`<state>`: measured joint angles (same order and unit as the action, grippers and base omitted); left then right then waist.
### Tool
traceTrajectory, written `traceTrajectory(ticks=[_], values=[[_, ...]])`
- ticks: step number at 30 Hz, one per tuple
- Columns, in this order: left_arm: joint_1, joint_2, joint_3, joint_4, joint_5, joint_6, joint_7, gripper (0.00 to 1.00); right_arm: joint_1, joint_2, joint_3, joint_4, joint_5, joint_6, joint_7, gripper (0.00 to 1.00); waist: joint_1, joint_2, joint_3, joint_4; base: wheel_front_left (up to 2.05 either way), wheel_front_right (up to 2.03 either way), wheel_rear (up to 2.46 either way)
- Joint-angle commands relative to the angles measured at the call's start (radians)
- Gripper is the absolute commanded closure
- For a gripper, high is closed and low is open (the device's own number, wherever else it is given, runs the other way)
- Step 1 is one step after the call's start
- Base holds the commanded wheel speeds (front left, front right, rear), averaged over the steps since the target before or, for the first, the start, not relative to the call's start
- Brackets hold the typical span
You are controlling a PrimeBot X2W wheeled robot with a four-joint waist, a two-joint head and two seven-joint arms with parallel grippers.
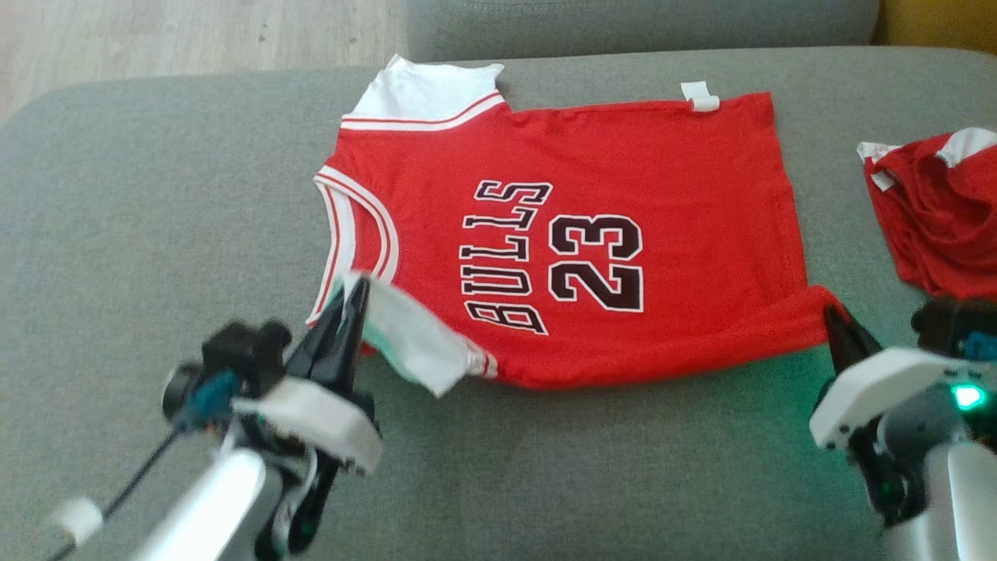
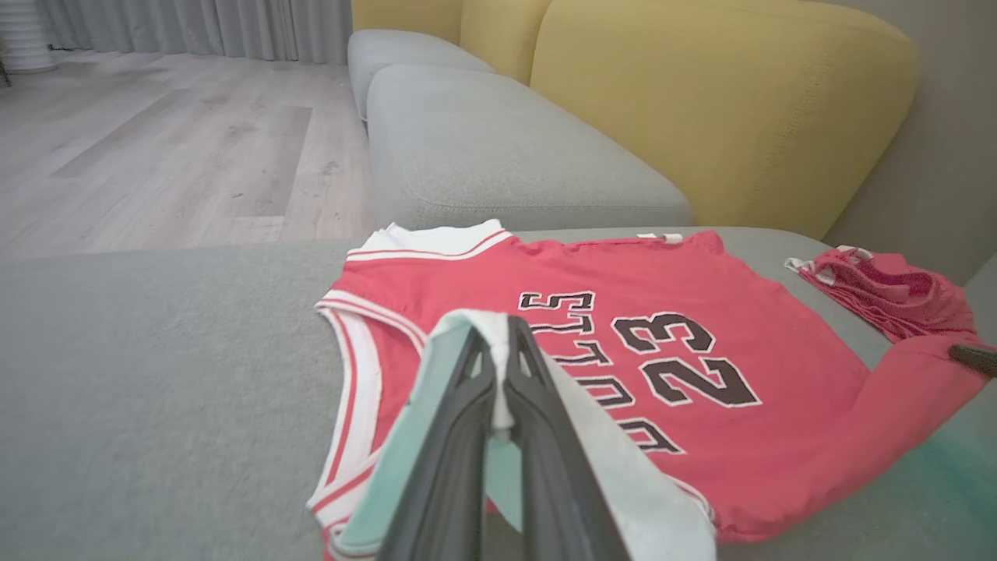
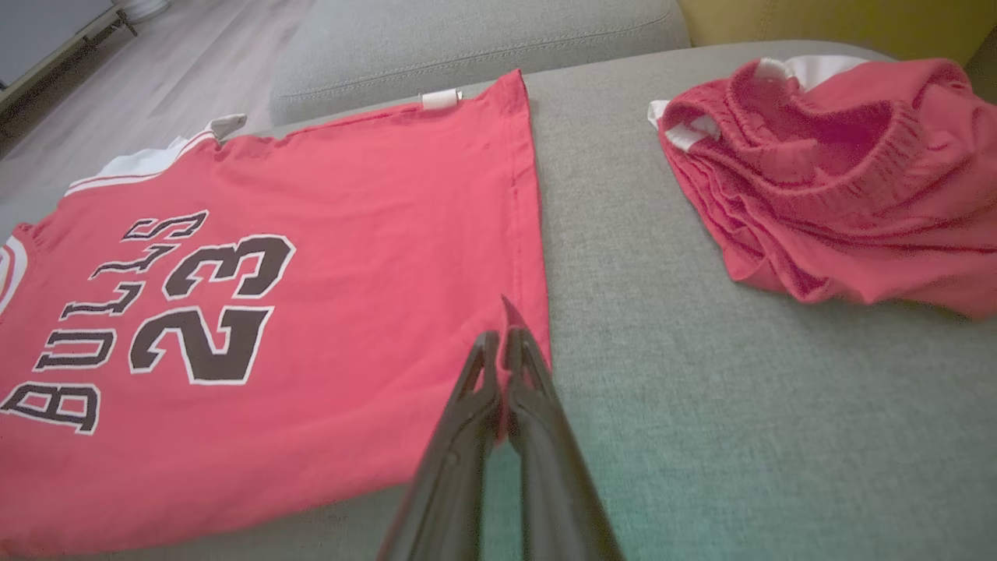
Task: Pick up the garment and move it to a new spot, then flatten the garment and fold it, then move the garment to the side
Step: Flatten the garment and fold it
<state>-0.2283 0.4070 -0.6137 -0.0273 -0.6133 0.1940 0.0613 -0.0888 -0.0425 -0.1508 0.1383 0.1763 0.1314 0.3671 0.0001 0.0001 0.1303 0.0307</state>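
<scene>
The garment is a red jersey with short white sleeves and white trim, black "BULLS" and "23", spread across the grey sofa seat. My left gripper is shut on the jersey's white sleeve at the near left corner, lifting it off the seat; in the left wrist view the white cloth is pinched between the dark fingers. My right gripper is shut on the jersey's near right hem corner, and the right wrist view shows red cloth poking out between the closed fingers.
A crumpled pair of red shorts with white trim lies on the seat at the far right. A second grey cushion and yellow backrests stand beyond the jersey. Wooden floor lies past the seat's far left edge.
</scene>
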Motion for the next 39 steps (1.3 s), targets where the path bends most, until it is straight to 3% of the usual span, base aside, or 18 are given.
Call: traceTrajectory(ticks=[1, 12, 26, 27, 28, 29, 30, 31, 32, 39], values=[[-0.108, 0.003, 0.043, 0.007, -0.005, -0.018, 0.003, 1.00, -0.079, -0.008, 0.010, -0.011, 0.012, -0.001, 0.003, 1.00, -0.0001, -0.0001, 0.009, -0.004, 0.00, 0.00, 0.00], [-0.322, -0.048, 0.075, 0.255, -0.007, -0.071, -0.042, 1.00, -0.294, -0.008, -0.010, 0.208, 0.057, -0.001, -0.063, 1.00, -0.0001, -0.0001, 0.051, -0.034, 0.00, 0.00, 0.00], [-0.431, -0.104, 0.088, 0.436, -0.002, -0.091, -0.148, 1.00, -0.479, -0.008, 0.008, 0.455, 0.048, -0.001, -0.187, 1.00, -0.0001, -0.0001, 0.100, -0.048, 0.00, 0.00, 0.00], [-0.437, -0.106, 0.091, 0.445, -0.002, -0.091, -0.157, 1.00, -0.492, -0.008, 0.012, 0.471, 0.048, -0.001, -0.201, 0.91, -0.0001, -0.0001, 0.103, -0.049, 0.00, 0.00, 0.00], [-0.445, -0.107, 0.093, 0.453, 0.000, -0.093, -0.169, 1.00, -0.505, -0.008, 0.021, 0.484, 0.049, -0.001, -0.216, 0.70, -0.0001, -0.0001, 0.107, -0.050, 0.00, 0.00, 0.00], [-0.451, -0.109, 0.097, 0.459, 0.001, -0.094, -0.186, 1.00, -0.516, -0.008, 0.023, 0.496, 0.044, -0.001, -0.238, 0.35, -0.0001, -0.0001, 0.109, -0.051, 0.00, 0.00, 0.00], [-0.456, -0.110, 0.099, 0.465, 0.002, -0.099, -0.202, 0.74, -0.526, -0.008, 0.023, 0.508, 0.034, -0.001, -0.259, 0.00, -0.0001, -0.0001, 0.111, -0.052, 0.00, 0.00, 0.00], [-0.460, -0.111, 0.098, 0.470, 0.004, -0.107, -0.217, 0.25, -0.534, -0.008, 0.025, 0.520, 0.031, -0.001, -0.277, 0.00, -0.0001, -0.0001, 0.112, -0.052, 0.00, 0.00, 0.00], [-0.464, -0.113, 0.097, 0.476, 0.005, -0.113, -0.230, 0.00, -0.541, -0.008, 0.026, 0.531, 0.035, -0.001, -0.293, 0.00, -0.0001, -0.0001, 0.113, -0.052, 0.00, 0.00, 0.00], [-0.442, -0.117, 0.110, 0.454, 0.004, -0.137, -0.296, 0.00, -0.538, -0.008, 0.045, 0.528, 0.027, -0.001, -0.398, 0.00, -0.0001, -0.0001, 0.104, -0.052, 0.00, 0.00, 0.00]])
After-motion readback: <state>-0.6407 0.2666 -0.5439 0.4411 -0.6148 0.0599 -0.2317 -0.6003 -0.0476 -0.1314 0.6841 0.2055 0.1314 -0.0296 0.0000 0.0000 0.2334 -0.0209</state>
